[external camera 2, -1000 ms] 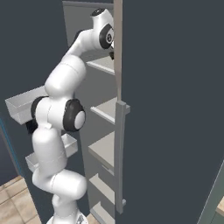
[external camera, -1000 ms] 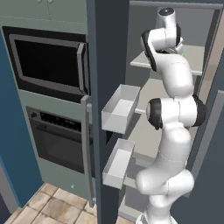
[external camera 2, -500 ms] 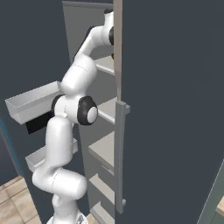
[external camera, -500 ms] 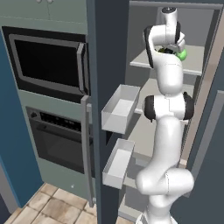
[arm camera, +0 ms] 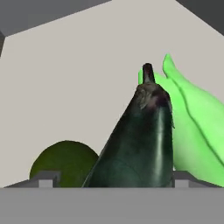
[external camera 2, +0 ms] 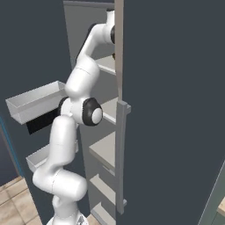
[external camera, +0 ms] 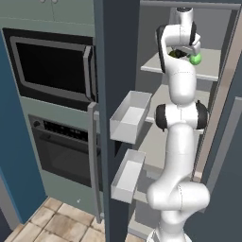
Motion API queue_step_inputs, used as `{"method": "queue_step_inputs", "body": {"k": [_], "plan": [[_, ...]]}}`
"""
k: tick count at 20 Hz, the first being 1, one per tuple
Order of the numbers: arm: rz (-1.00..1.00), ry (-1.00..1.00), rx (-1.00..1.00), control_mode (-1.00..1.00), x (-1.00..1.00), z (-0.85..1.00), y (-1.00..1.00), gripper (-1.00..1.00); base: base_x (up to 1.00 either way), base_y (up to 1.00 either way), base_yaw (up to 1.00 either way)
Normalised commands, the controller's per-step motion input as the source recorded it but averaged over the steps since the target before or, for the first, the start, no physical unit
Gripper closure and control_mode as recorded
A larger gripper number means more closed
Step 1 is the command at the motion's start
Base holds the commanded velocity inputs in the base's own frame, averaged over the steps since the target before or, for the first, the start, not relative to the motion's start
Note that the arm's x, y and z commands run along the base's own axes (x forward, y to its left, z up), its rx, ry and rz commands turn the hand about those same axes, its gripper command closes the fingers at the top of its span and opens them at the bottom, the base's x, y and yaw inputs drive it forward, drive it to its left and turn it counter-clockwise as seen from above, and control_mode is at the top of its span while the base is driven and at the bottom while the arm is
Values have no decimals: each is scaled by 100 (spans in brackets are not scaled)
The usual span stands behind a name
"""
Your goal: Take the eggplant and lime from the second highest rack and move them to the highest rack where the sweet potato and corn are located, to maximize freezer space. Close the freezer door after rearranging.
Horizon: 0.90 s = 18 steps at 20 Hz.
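Observation:
In the hand view the dark eggplant lies lengthwise between my gripper's wide-apart fingertips, stem pointing away; the jaws stand open around it. The dark green lime sits just to its left on the pale shelf. The bright green corn lies against the eggplant's right side. From the left base view my gripper is over the highest rack of the freezer, with the corn beside it. The sweet potato is hidden. The freezer door stands open.
Two translucent bins jut from the door's inner face. A microwave and an oven stand left of the door. A dark panel with a grey handle hides the hand in the right base view.
The arm has stretched upward and the hand has gone farther in over the highest rack. The corn has come into sight beside the hand.

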Motion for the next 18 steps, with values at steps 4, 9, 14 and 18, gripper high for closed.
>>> {"method": "queue_step_inputs", "body": {"k": [4,9,14,18], "plan": [[0,-3,-3,-100,-9,-25,30,-100,0,0,0],[0,-12,-8,-100,44,-69,18,-100,0,0,0],[0,-23,-18,-100,47,-79,13,-100,0,0,0],[0,-38,-25,-100,1,-48,16,-100,0,0,0]]}}
